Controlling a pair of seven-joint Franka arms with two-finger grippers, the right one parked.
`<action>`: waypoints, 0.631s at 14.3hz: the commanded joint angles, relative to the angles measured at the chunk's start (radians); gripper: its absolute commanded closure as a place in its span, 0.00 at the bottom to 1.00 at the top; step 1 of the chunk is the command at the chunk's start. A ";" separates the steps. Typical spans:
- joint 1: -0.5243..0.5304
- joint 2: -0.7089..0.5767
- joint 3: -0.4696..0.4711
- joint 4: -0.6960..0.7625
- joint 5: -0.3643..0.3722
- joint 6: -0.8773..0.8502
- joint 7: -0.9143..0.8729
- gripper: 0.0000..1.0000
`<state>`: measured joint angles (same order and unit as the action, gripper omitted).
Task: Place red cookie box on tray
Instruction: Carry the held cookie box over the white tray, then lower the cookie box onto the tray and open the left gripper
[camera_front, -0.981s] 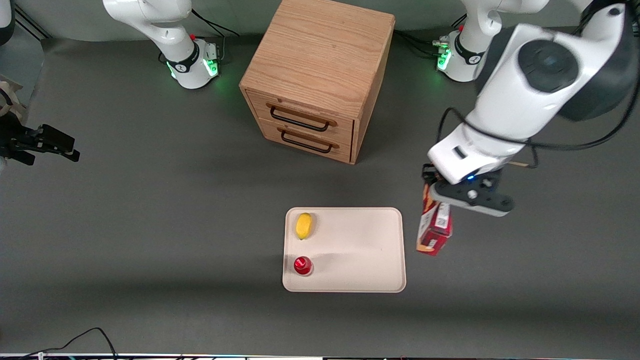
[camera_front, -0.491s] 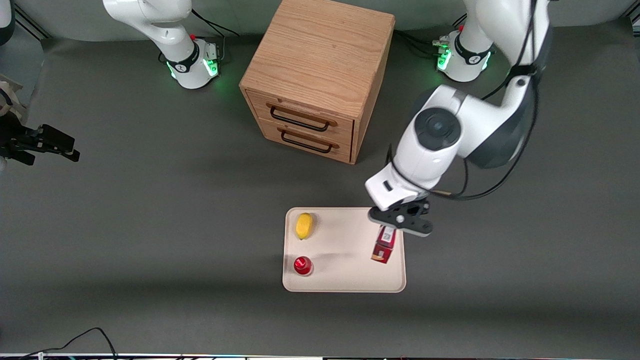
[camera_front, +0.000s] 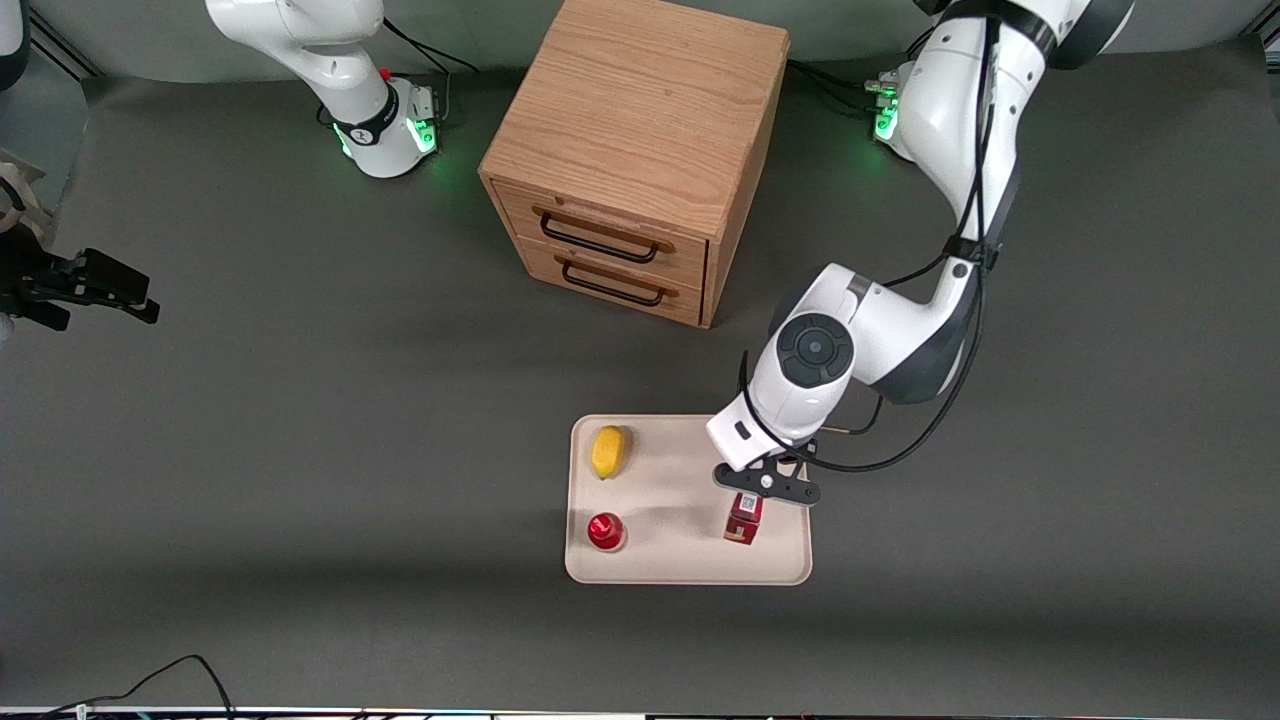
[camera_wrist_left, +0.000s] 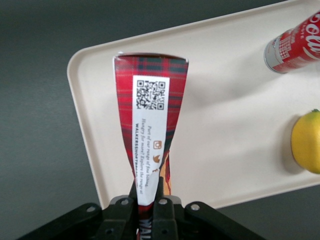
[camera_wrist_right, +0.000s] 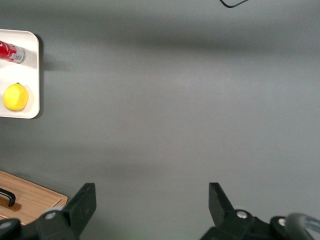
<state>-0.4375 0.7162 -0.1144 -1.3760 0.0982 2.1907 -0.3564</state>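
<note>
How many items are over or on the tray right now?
3 on the tray: lemon, red can, and red cookie box, held upright by the gripper.

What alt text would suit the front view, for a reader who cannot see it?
The left arm's hand holds the red cookie box upright over the tray, at the working arm's end. A lemon and a red can occupy the tray's parked-arm end, with a wooden drawer cabinet farther from the camera.

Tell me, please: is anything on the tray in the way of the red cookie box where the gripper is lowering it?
Nothing visible. The gripper holds the red cookie box upright over a bare part of the tray. The lemon and the red can stand apart, toward the parked arm's end.
</note>
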 joint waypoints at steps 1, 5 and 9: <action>-0.043 0.029 0.036 0.035 0.003 0.027 -0.053 1.00; -0.053 0.031 0.079 0.061 -0.017 0.053 -0.062 1.00; -0.063 0.063 0.101 0.089 -0.028 0.061 -0.062 1.00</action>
<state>-0.4698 0.7400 -0.0378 -1.3357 0.0865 2.2487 -0.3964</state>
